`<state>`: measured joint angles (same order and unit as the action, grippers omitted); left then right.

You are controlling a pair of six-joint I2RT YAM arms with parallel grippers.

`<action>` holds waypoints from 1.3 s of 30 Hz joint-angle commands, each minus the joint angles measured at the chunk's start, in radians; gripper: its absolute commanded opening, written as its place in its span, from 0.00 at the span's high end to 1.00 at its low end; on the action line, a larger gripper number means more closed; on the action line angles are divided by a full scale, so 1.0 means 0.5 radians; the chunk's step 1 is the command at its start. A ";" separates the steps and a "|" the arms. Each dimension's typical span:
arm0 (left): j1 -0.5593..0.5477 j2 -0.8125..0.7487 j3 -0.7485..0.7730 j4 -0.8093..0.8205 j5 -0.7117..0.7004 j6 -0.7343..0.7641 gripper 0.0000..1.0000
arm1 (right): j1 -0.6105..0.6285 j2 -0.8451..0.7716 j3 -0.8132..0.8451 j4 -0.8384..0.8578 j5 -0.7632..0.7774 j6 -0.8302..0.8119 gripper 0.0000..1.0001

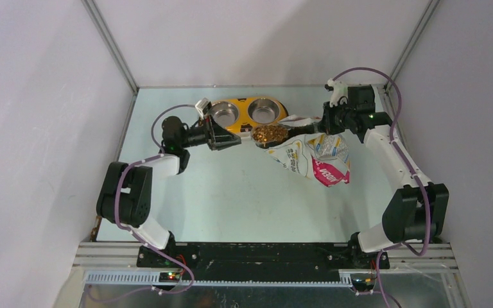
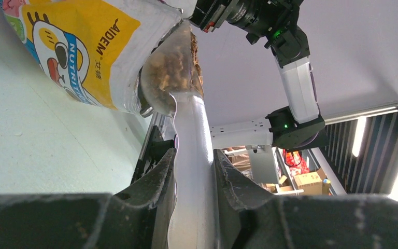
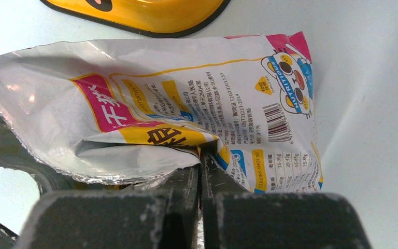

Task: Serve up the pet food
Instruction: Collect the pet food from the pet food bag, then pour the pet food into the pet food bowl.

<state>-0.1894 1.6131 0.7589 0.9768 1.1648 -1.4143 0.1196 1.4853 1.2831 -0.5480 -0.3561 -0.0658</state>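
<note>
My left gripper (image 1: 226, 137) (image 2: 194, 153) is shut on the handle of the clear plastic scoop (image 1: 254, 135) (image 2: 190, 129). The scoop's bowl is heaped with brown pet food (image 1: 269, 133) (image 2: 172, 65) and sits just outside the mouth of the yellow-white foil bag (image 1: 314, 158) (image 2: 77, 46). It is in front of the yellow double bowl (image 1: 239, 102). My right gripper (image 1: 321, 126) (image 3: 201, 156) is shut on the bag's open top edge (image 3: 150, 155) and holds it up. The bag (image 3: 197, 98) lies slumped on the table, its pink base towards the front.
The double bowl's two steel cups (image 1: 224, 114) (image 1: 264, 111) look empty, and its yellow rim (image 3: 150, 13) shows in the right wrist view. Grey walls close the table at the back and both sides. The right arm (image 2: 296, 78) shows beyond the scoop.
</note>
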 commanded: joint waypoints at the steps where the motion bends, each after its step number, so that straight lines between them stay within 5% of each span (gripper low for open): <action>1: 0.047 -0.093 0.030 0.086 0.024 -0.024 1.00 | -0.077 0.049 0.036 -0.043 0.294 -0.056 1.00; 39: 0.279 0.011 0.060 0.393 -0.030 -0.272 1.00 | -0.091 0.039 0.014 -0.058 0.323 -0.066 1.00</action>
<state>-0.0692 1.6150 0.7589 1.1061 1.1625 -1.5455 0.1108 1.4883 1.2831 -0.5476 -0.3248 -0.0635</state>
